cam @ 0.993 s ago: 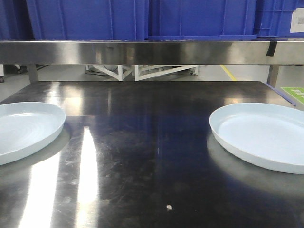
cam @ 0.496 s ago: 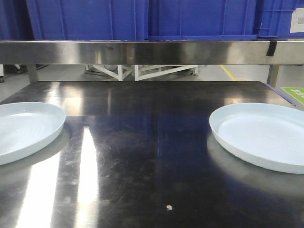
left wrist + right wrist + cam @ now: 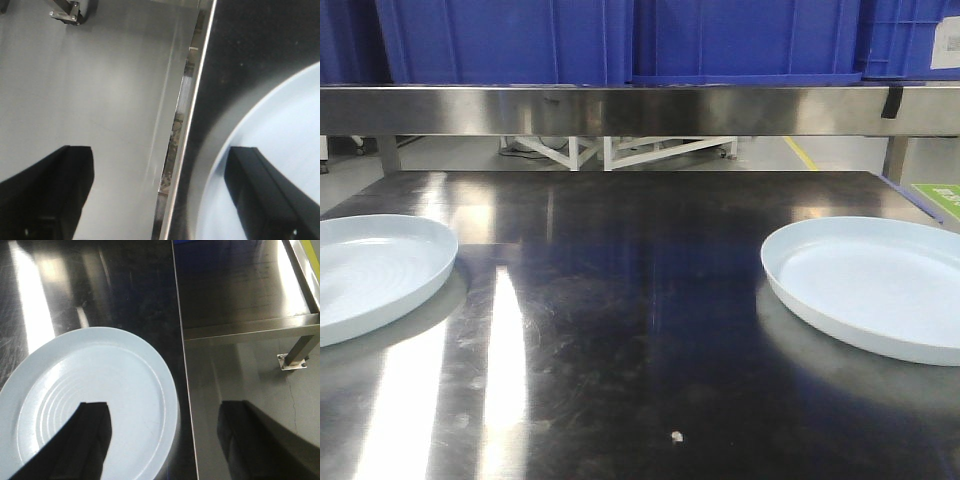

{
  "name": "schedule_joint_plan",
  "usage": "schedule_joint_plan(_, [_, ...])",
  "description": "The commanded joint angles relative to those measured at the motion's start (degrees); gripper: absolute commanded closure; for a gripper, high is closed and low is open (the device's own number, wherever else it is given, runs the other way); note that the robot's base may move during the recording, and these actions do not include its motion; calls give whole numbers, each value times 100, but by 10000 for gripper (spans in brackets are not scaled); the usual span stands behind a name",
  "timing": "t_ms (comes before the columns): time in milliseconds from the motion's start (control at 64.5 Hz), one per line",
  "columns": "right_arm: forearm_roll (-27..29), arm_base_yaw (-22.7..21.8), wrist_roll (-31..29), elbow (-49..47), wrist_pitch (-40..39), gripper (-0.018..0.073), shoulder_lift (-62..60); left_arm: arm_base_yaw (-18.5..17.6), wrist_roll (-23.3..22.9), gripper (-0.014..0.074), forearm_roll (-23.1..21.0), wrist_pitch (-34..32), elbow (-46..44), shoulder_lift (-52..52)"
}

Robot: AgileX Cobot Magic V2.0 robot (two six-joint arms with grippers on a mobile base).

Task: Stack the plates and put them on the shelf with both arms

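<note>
The left end effector (image 3: 159, 160) is spread wide and has hold of nothing. One black finger (image 3: 265, 190) lies over the left plate (image 3: 285, 125). The other (image 3: 50, 195) is out past the edge of the table (image 3: 240, 45), over the grey floor (image 3: 100, 90). Whether the finger touches that plate cannot be told.

The right end effector (image 3: 164, 405) is likewise wide apart and empty. One finger (image 3: 75, 440) is over the ringed bottom of the right plate (image 3: 100, 375). The other (image 3: 250, 440) is beyond the table's right edge, above the floor and near a bolted steel foot (image 3: 294, 357).

The front view shows neither end effector. A small white speck (image 3: 675, 436) lies near the front middle of the dark, glossy steel table. Further back the two plates sit flat and well apart, the left plate at the left edge and the right plate at the right edge, both cut by the frame. Beyond them a steel shelf (image 3: 640, 108) spans the width, with blue bins (image 3: 620, 40) on it.
</note>
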Motion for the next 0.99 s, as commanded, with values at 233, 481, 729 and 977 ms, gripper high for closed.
schedule_joint_plan(233, [-28,7,-52,-199,-422,1,-26,-17,-10,532,-185,-210,-160,-99])
schedule_joint_plan(481, [-28,7,-52,-199,-427,1,-26,-413,-10,496,-185,-109,-460,-434])
schedule_joint_plan(729, [-28,7,-52,-199,-427,1,-26,-1166,-10,496,-209,209,-1169,-794])
schedule_joint_plan(977, [-28,7,-52,-199,-421,1,-26,-2094,-10,496,-587,60,-1636,-809])
